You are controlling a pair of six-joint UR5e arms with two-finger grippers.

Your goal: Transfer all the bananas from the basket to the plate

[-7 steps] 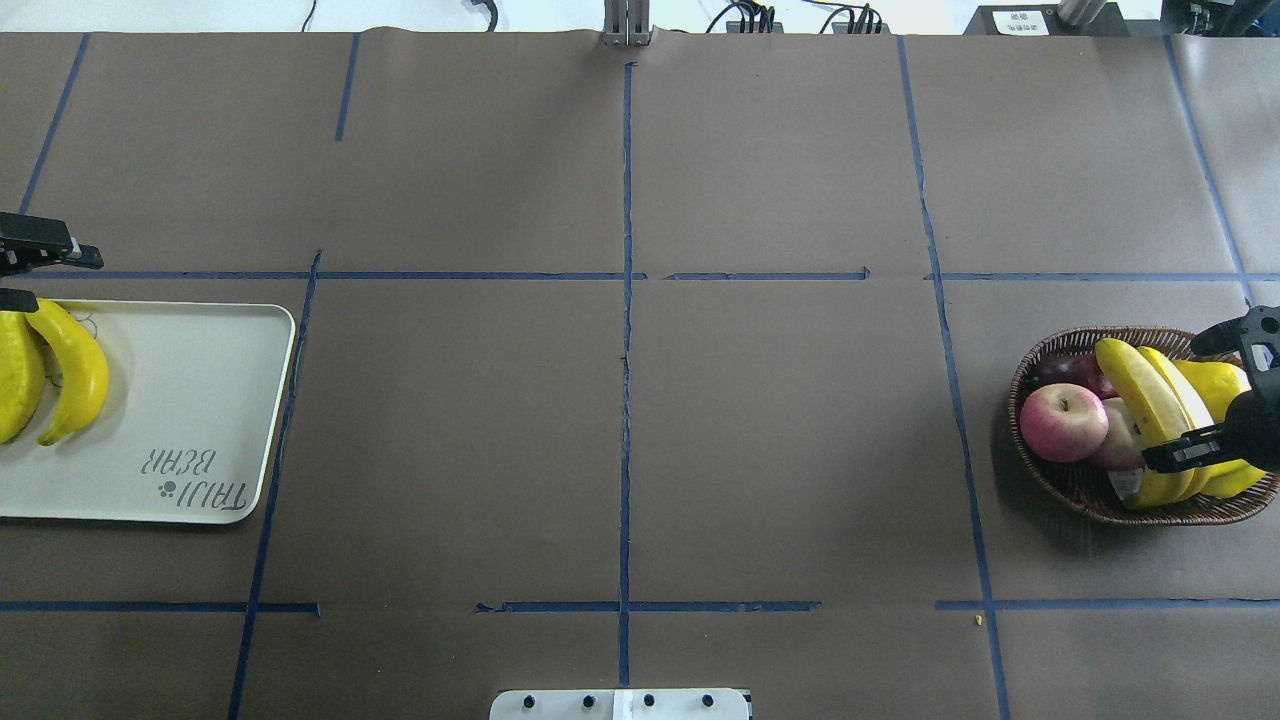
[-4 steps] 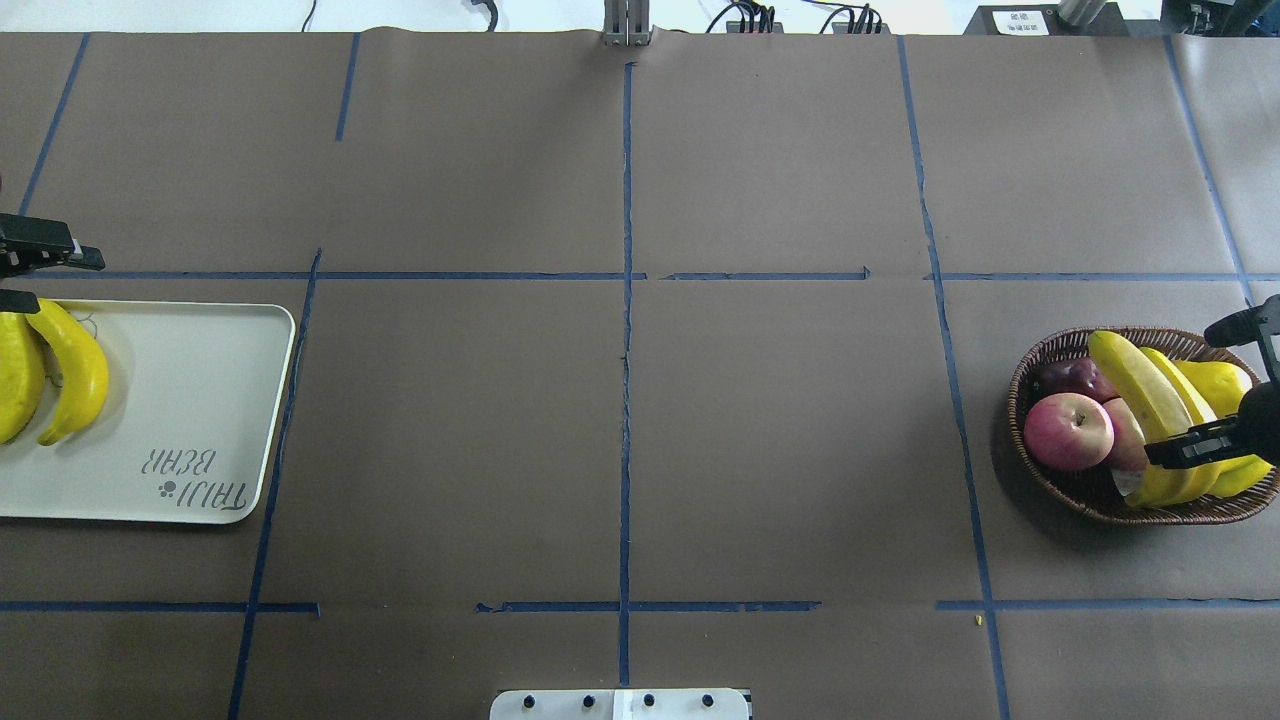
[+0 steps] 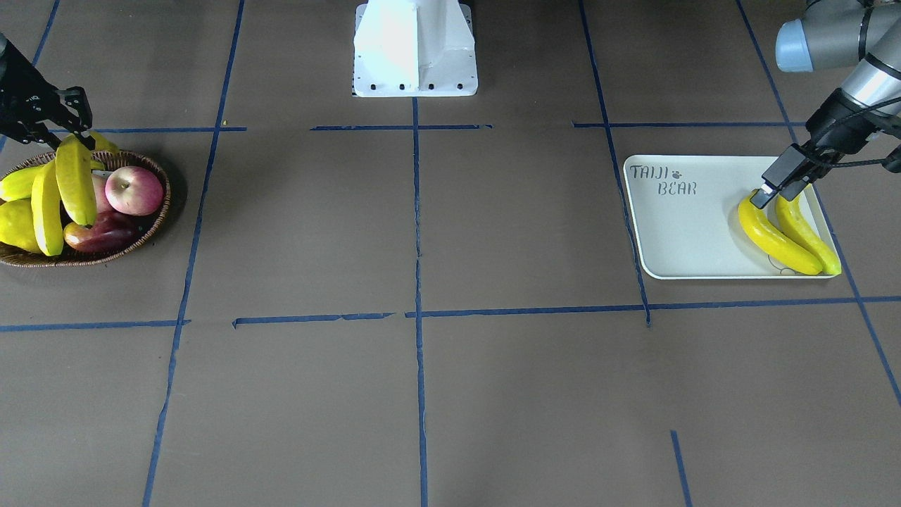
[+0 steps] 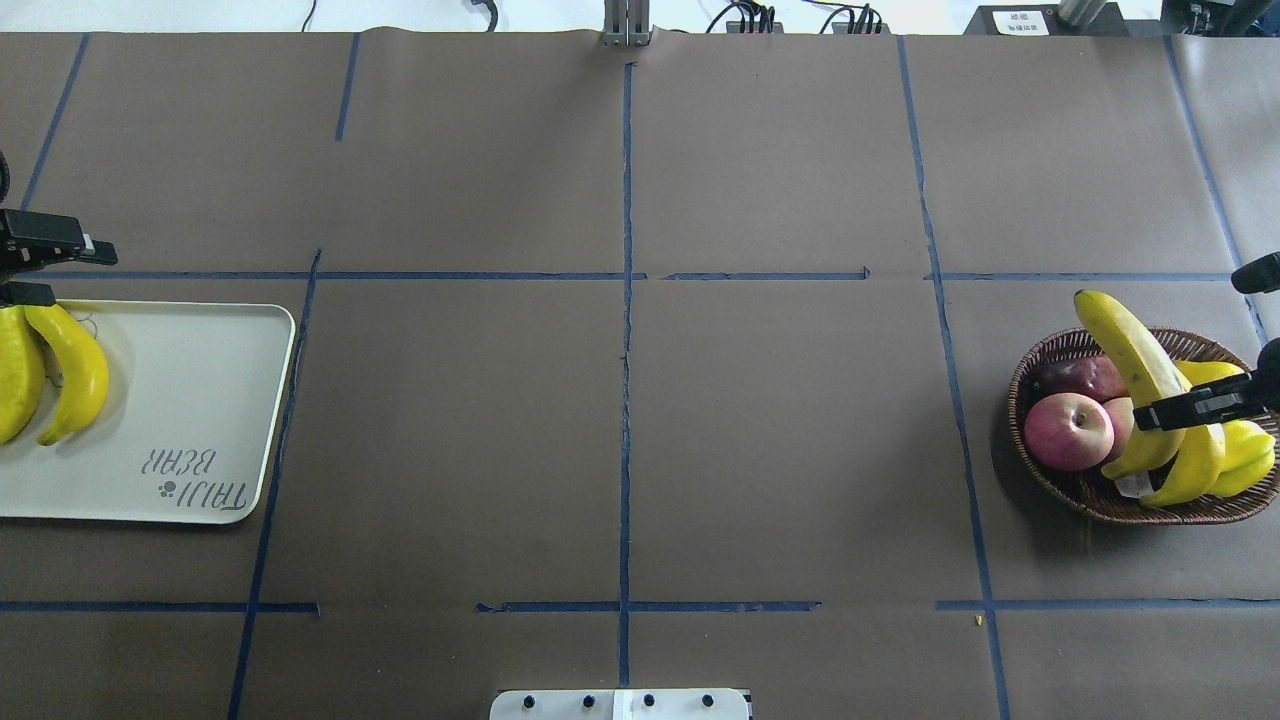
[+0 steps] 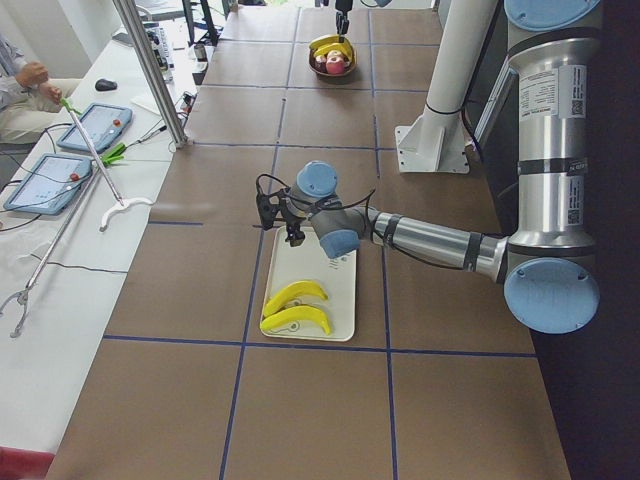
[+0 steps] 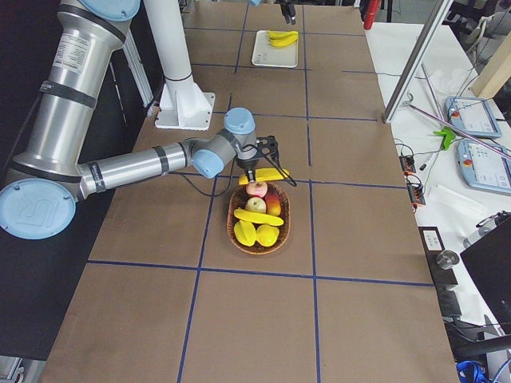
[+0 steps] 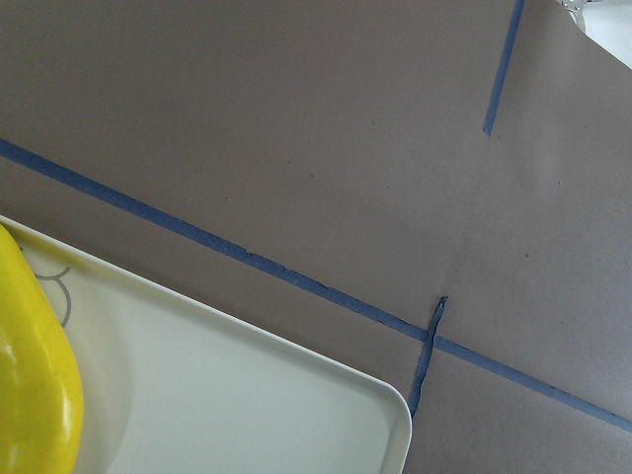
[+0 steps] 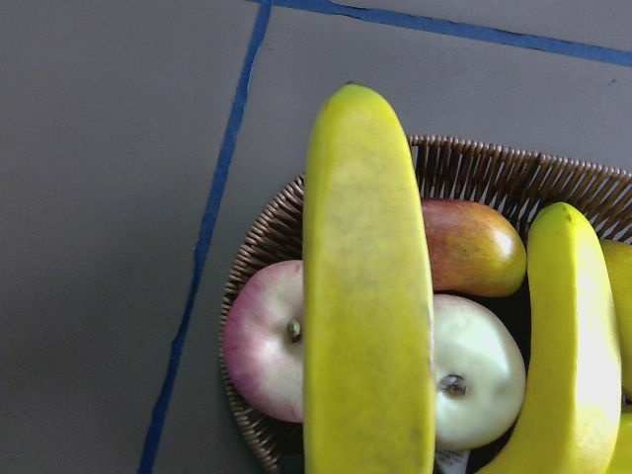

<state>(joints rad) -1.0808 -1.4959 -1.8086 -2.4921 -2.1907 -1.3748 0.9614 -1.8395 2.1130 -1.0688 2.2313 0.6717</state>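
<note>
Grips banana (image 4: 1125, 350) toward one end with right tool (image 3: 65, 128); risks pivot and slip, long body overhanging, dropping onto basket (image 4: 1016, 420) beneath or bench (image 4: 780, 450) beside.

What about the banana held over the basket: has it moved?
Yes. The banana moved up the overhead view: its tip now passes the basket rim, earlier inside it.

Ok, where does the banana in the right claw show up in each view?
Front-facing: held banana upper left, over wicker basket.
Overhead: banana at right edge.
Exterior left: banana tiny, top centre.
Exterior right: banana centre, above basket.
Left wrist: not in view.
Right wrist: banana fills centre.
Shared landmark: the basket.
</note>
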